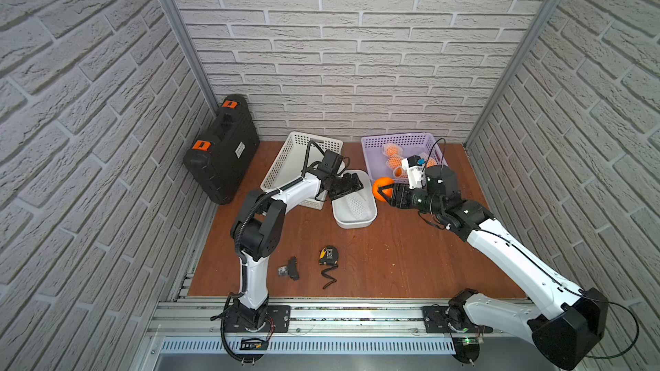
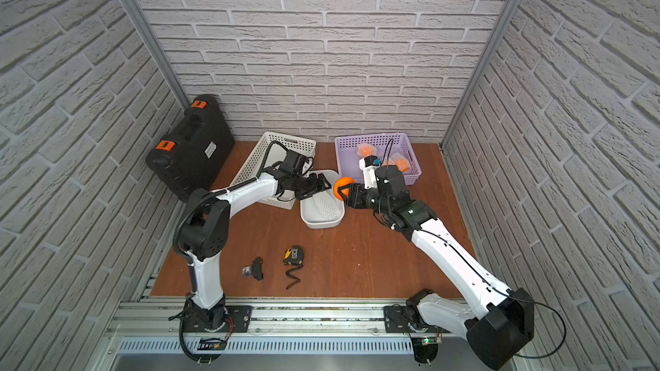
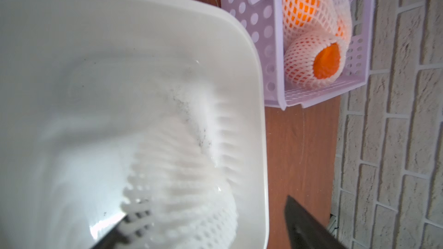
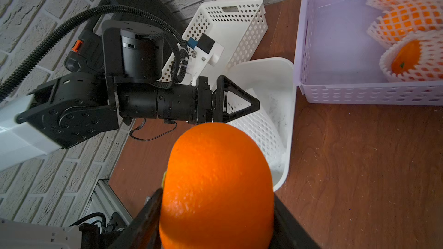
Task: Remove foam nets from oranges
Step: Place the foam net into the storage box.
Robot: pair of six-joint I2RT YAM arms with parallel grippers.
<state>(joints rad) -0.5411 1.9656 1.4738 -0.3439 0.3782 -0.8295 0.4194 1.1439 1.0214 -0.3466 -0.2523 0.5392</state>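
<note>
Table (image 1: 393,262): brown wood, carrying everything below.
Black case (image 1: 221,153): propped against the left wall, orange latches facing up.
White basket (image 1: 282,162): perforated, at the back left. The left arm reaches over its near corner and hides part of the inside.
Purple basket (image 1: 371,158): perforated, at the back right, well apart from the case. It holds netted oranges (image 4: 407,20) bunched against one side. The right wrist view shows three, each with peel visible through the white mesh.
White tub (image 1: 353,224): smooth-walled, just beside the white basket's near end, in front of the gap between the two baskets. One loose foam net (image 1: 359,203) lies inside it, stretched long and slanting across the middle and blurred in the left wrist view.
Left gripper (image 1: 355,183): over the tub's far end, fingers spread wide with nothing between them; the net lies below.
Right gripper (image 1: 383,191): pinching a bare orange (image 4: 215,183), a finger pressed on either side.
Bare orange: off the table, near the tub's rim and in front of the purple basket.
Tape measure (image 1: 328,255): yellow and black, near the front, strap trailing forward.
Small black part (image 1: 291,268): beside the tape measure; what it is cannot be told.
</note>
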